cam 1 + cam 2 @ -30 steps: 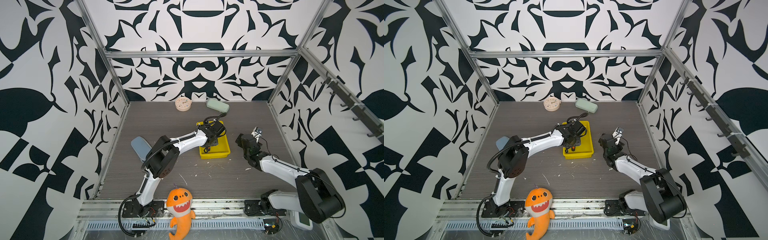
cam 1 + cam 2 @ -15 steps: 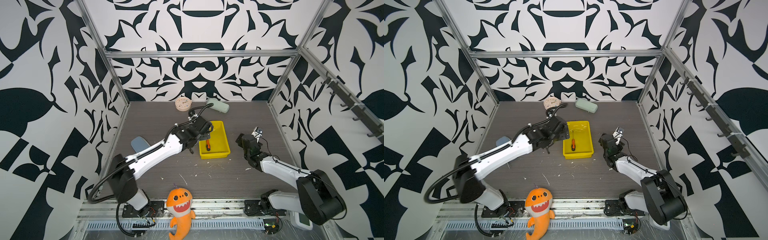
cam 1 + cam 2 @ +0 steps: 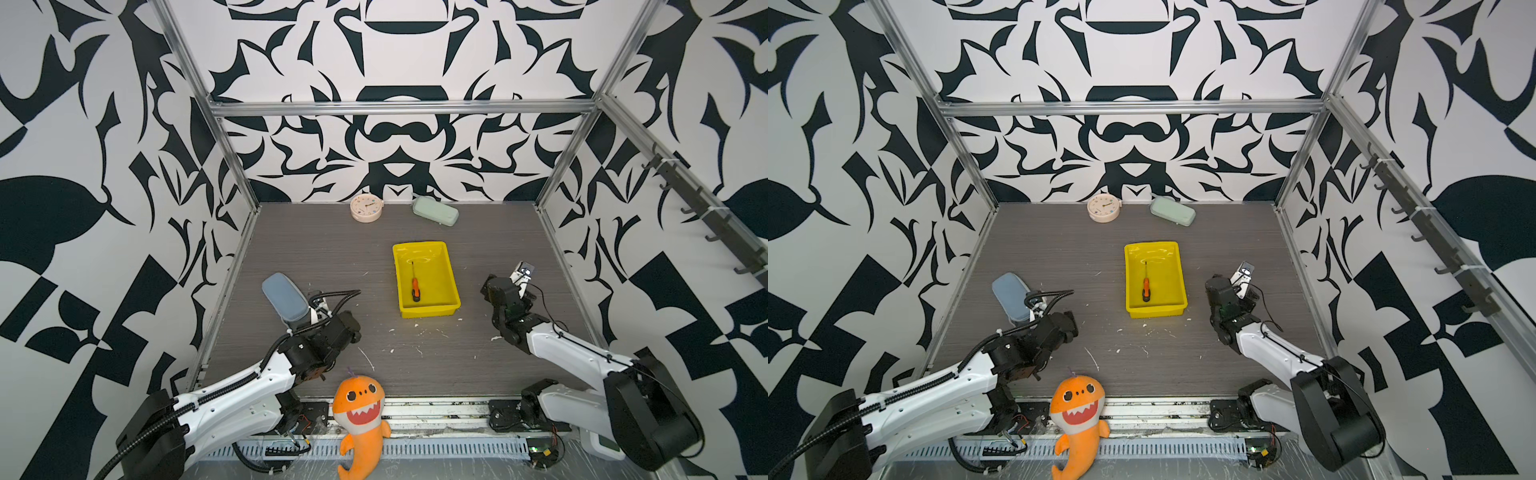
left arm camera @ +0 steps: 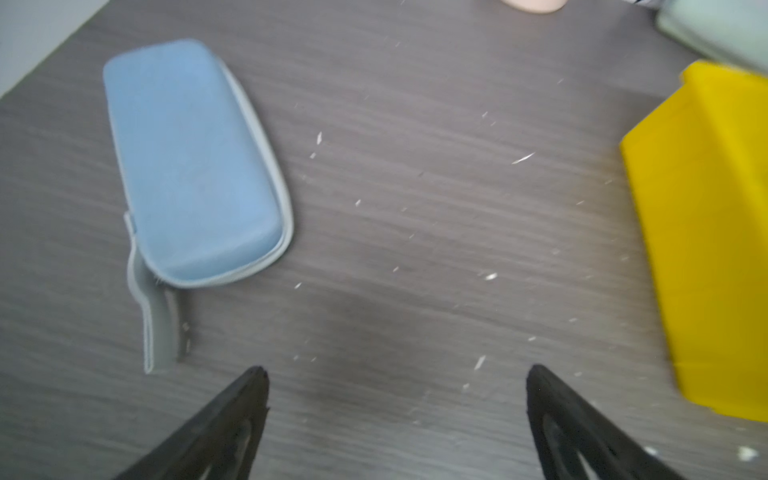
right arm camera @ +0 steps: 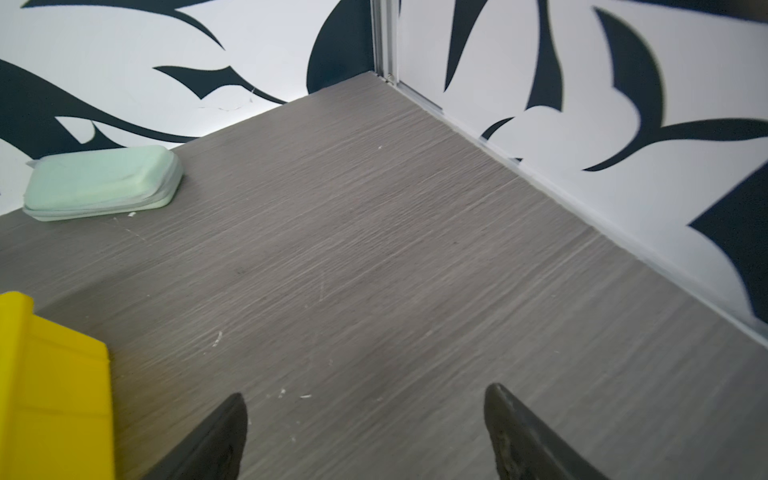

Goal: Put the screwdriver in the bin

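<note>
Evidently delivered: orange-handled screwdriver (image 3: 414, 286) lies in yellow bin (image 3: 430, 311), well to the right of left gripper (image 4: 397, 370), jaws spread, empty; right gripper (image 5: 365, 392) likewise. Retreat without clipping the rim.

A: Left arm (image 3: 249, 386): white shell links, black joint housings. Ribbed black cable conduit (image 3: 340, 293) runs outside the shell.

B: Right arm (image 3: 569, 353): same white and black, thin black wire, small silver-grey block (image 3: 523, 271) at the wrist. Fingers (image 5: 523, 440) black, tapered.
</note>
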Controlling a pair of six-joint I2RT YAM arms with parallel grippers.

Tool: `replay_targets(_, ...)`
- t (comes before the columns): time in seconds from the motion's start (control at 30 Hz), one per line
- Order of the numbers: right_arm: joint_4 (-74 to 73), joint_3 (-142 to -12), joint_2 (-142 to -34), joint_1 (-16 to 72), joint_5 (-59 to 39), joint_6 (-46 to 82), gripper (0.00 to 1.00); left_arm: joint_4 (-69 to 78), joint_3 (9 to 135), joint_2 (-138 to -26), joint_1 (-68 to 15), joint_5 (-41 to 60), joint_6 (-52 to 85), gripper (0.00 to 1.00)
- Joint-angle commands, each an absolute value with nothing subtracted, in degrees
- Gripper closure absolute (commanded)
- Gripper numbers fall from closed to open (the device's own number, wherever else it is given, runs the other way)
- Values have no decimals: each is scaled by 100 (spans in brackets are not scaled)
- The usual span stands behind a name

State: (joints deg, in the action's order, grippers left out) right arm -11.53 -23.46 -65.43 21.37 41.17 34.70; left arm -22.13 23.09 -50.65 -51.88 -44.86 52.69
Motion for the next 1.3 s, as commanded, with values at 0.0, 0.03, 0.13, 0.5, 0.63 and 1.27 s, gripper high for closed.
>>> replay_targets(0.0, -778, -2281, -6051, 2140, 4430, 3383, 8, -1927, 2297, -4814, -5186, -4424, 5280, 1)
replay_targets(0.03, -659, -2262, -5856, 2131, 4422, 3377, 8, -1901, 2249, -4787, -5185, -4495, 5323, 0)
replay_targets(0.13, -438, -2200, -5292, 2138, 4425, 3072, 1, -1800, 2215, -4755, -5186, -4471, 5267, 1)
replay_targets(0.5, -2652, -1065, -4369, 2119, 5225, 1107, 1, -2050, 2334, -4793, -5186, -4208, 5303, 0)
replay_targets(0.63, -2945, -1194, -5026, 1994, 5221, 1203, 1, -2047, 2264, -4614, -5186, -4173, 5297, 0)
replay_targets(1.27, -4872, -2079, -8246, 1779, 4534, -92, 0, -1718, 1710, -3706, -5186, -4329, 5509, 0)
